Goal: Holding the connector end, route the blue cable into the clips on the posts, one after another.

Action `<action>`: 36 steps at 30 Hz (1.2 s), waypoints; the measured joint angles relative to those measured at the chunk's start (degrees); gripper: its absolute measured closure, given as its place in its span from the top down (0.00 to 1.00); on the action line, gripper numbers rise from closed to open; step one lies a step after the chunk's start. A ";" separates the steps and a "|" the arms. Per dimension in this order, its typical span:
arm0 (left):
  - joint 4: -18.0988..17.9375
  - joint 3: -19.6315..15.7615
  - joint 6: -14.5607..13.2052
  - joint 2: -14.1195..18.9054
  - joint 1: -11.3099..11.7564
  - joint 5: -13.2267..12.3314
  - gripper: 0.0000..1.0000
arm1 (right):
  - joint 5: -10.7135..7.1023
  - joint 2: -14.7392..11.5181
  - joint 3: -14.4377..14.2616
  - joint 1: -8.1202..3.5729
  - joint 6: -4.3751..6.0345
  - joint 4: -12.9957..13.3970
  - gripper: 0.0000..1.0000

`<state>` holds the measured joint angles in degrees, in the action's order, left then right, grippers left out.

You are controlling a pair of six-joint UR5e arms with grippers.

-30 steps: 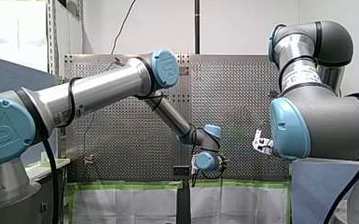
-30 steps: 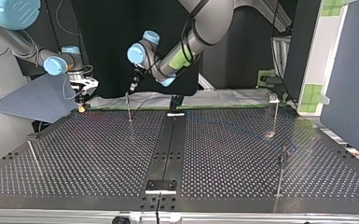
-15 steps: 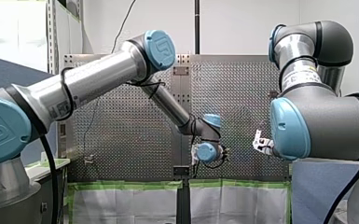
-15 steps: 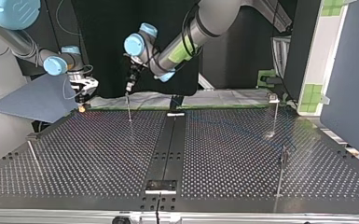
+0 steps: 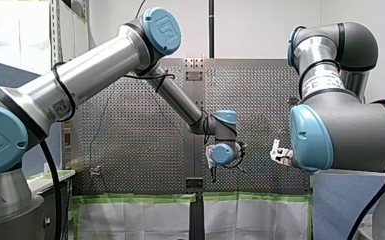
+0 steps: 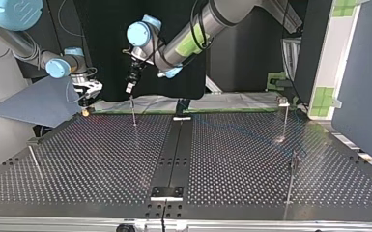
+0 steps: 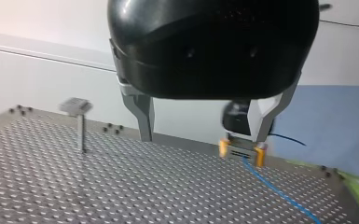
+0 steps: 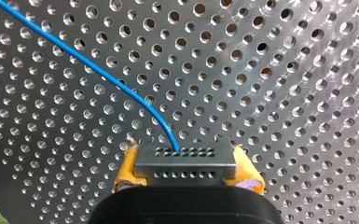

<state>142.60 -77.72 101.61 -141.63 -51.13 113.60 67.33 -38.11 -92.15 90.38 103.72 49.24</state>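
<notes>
Right wrist view: the right gripper (image 8: 186, 173) clamps the connector (image 8: 185, 161). The left gripper (image 7: 200, 128) hangs open to one side of the post (image 6: 133, 111). The blue cable (image 8: 98, 70) probably needs to be kept taut toward that post.

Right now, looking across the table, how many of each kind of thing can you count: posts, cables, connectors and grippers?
posts: 4
blue cable: 1
connector: 1
grippers: 2, the left gripper and the right gripper
Total: 8
</notes>
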 joint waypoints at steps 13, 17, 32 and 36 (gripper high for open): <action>-6.52 -6.48 -0.04 6.50 -0.24 1.31 1.00 | 0.00 0.00 0.00 0.08 0.01 -0.10 0.00; -8.66 -8.64 0.75 8.65 -0.09 2.74 1.00 | 0.00 0.00 0.00 0.10 0.00 -0.10 0.00; -10.35 -15.92 3.11 15.92 1.25 5.42 1.00 | 0.00 0.00 0.01 0.18 0.00 -0.09 0.00; -8.93 -17.72 3.16 17.73 1.70 6.92 1.00 | 0.00 0.00 0.01 0.24 0.01 -0.09 0.00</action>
<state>133.67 -95.44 104.77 -123.91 -49.42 120.53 67.34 -38.11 -92.15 90.62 103.73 49.15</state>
